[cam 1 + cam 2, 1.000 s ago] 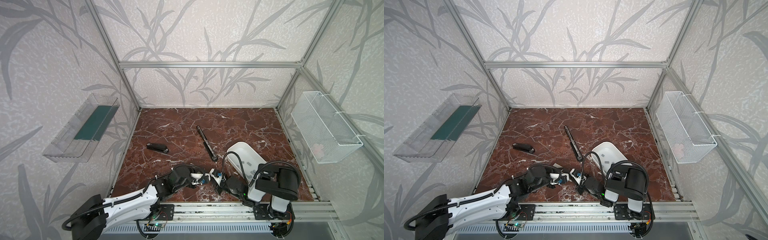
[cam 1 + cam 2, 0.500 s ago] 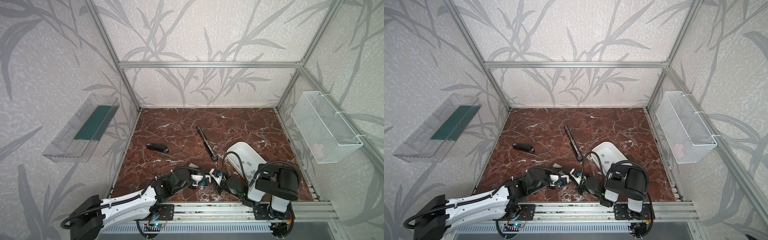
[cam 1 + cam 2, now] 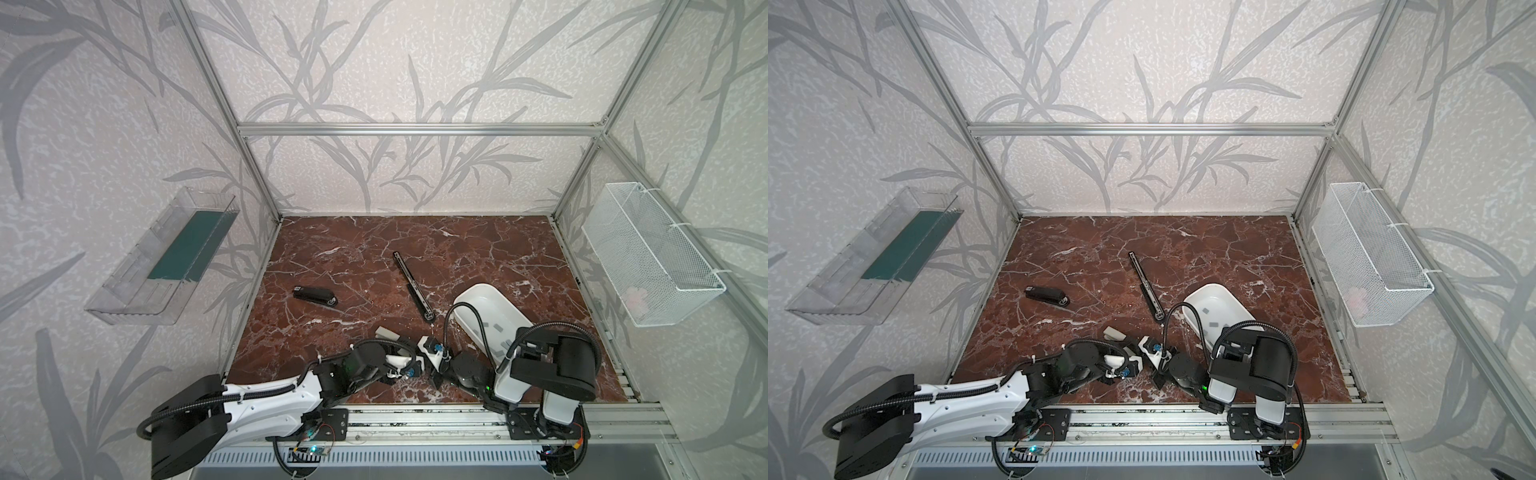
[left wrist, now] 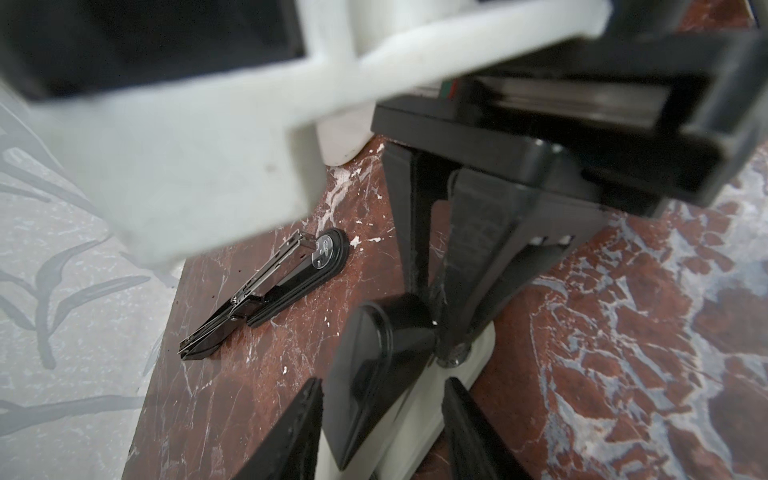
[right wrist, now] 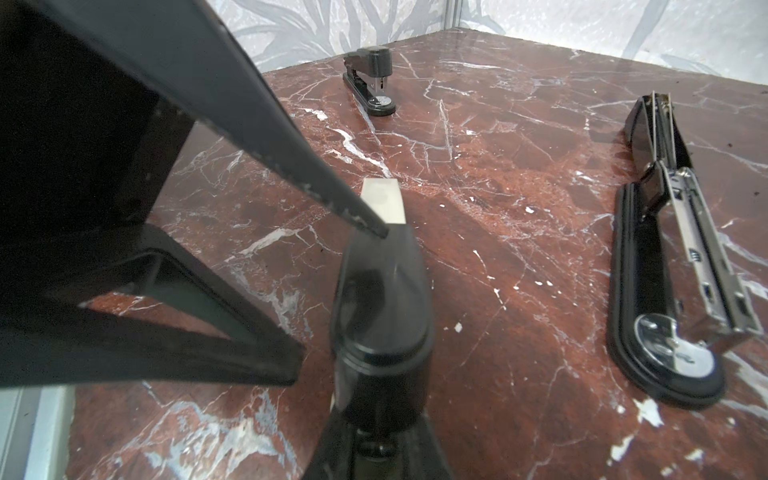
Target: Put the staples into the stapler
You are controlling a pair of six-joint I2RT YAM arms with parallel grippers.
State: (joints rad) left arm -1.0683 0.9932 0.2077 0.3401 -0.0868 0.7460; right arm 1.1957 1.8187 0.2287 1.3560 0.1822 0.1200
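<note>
Red marble table [image 3: 498,249] | staples [image 3: 485,328] lie in white tray [image 3: 478,291] | right gripper [image 4: 442,332] clamps front of stapler | left gripper [image 4: 382,428] fingers parted astride it, gap showing | open stapler [image 4: 291,282] stamp unreadable

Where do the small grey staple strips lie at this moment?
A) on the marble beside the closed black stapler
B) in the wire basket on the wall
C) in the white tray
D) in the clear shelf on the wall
C: in both top views the grey staple strips lie inside the white tray, which stands on the marble at the right.
</note>
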